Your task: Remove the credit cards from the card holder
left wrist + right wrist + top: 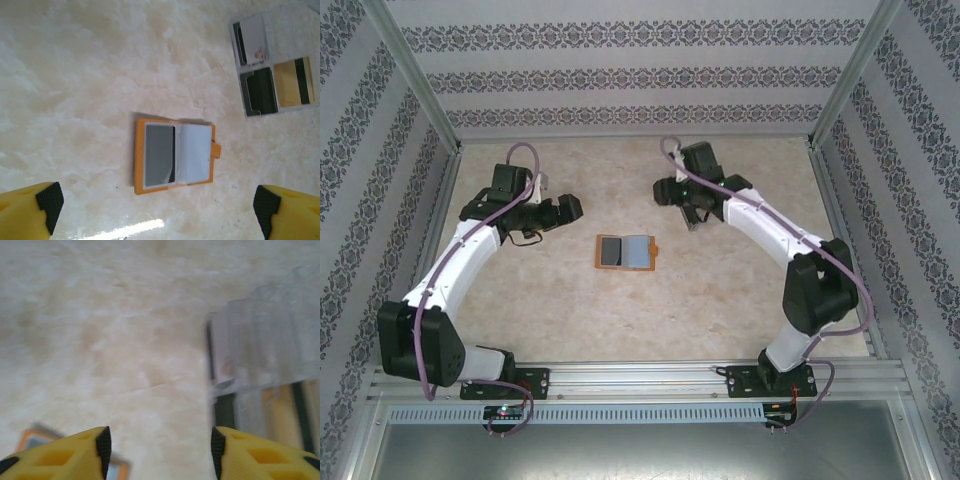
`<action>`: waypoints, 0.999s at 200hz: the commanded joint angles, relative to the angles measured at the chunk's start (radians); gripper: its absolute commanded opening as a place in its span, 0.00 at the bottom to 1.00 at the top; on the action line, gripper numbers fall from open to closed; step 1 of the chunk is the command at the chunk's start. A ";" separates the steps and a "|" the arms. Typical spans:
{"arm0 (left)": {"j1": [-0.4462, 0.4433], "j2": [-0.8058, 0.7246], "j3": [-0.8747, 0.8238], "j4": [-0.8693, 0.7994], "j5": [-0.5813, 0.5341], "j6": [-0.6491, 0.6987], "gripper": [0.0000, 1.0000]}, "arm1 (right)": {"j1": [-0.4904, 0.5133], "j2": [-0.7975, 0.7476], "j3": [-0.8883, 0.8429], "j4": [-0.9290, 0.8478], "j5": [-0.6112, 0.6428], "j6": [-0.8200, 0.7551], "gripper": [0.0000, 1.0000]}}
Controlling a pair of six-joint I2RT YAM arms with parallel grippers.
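The left claw gapes wide and the right is about half open and still opening, with nothing in them: the left gripper (pixel 157 207) faces the card holder (pixel 174 155), and the right gripper (pixel 159 445) is near a clear box (pixel 270 355). Opened flat in the middle of the table (pixel 720 290), one dark card (pixel 160 155) in its left pocket, the holder has bare marble along every edge.

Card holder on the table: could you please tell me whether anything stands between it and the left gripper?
Nothing visible does. The left gripper hangs open over the table, and the open card holder lies flat just ahead of it. The clear plastic box sits off to the side, apart from the holder.
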 commanded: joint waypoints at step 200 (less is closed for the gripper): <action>-0.178 0.451 0.012 0.300 0.147 -0.217 0.45 | 0.189 0.227 -0.232 0.413 -0.253 0.681 0.33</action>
